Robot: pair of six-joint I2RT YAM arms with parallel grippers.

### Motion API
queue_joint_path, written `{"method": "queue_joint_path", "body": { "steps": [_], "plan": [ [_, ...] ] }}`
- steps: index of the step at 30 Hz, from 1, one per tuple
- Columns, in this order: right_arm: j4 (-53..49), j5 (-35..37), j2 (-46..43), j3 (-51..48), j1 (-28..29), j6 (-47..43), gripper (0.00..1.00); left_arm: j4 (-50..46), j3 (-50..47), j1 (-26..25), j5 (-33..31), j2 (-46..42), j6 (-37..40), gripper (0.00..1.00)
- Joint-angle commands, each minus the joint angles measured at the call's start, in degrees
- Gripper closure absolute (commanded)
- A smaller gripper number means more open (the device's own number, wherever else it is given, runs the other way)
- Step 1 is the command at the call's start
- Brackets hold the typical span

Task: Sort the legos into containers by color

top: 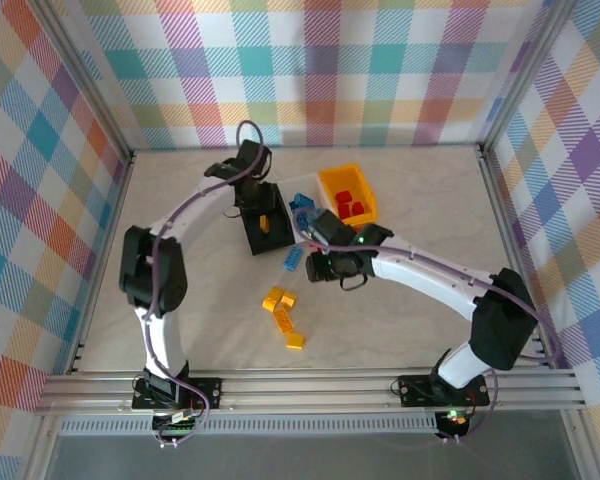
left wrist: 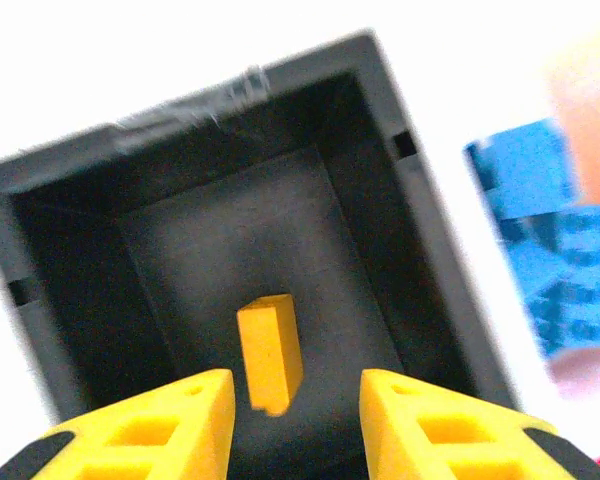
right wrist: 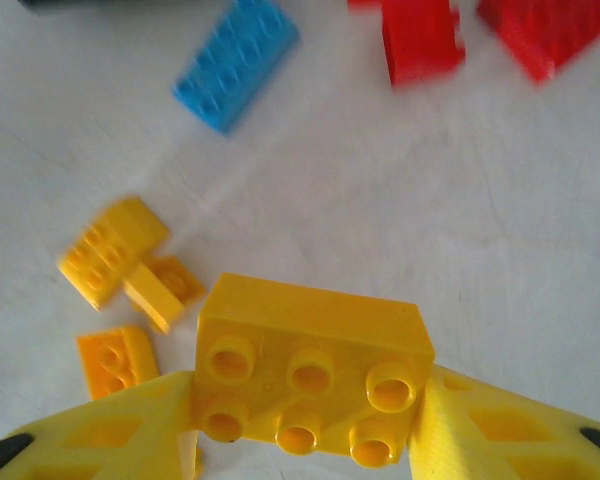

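Note:
My left gripper (left wrist: 295, 388) hangs open over the black bin (left wrist: 160, 250), and in the top view it (top: 257, 208) is above that bin (top: 265, 238). A small yellow brick (left wrist: 270, 352) is inside the bin, below the fingers but touching neither. The right gripper (right wrist: 305, 405) is shut on a yellow six-stud brick (right wrist: 315, 350) above the table; in the top view it (top: 323, 265) is mid-table. Blue bricks (left wrist: 555, 260) lie in the white bin (left wrist: 460, 190). Red bricks (top: 350, 205) sit in the orange-yellow bin (top: 327, 180).
A blue brick (top: 293, 257) lies loose on the table beside the right gripper. Yellow bricks (top: 279, 299) and another (top: 295, 341) sit nearer the front. Red bricks (right wrist: 420, 40) show at the top edge of the right wrist view. Plaid walls enclose the table.

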Motion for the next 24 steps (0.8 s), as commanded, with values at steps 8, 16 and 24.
{"method": "queue_joint_path", "body": {
  "steps": [8,16,24],
  "plan": [
    [2.6,-6.7,25.8,31.5,-4.6,-13.4,0.49,-3.8,-26.5,3.1,-5.6,-34.6,-7.4,0.58],
    [-2.9,-7.9,45.1,57.4,-5.7,-16.4,0.47,-6.5,-46.4,2.7,0.1,-57.0,-13.6,0.56],
    [-2.8,-10.2,50.0,63.6,-6.4,-16.3,0.38,3.2,-57.7,-2.1,8.1,-60.1,-19.7,0.47]
  ]
}}
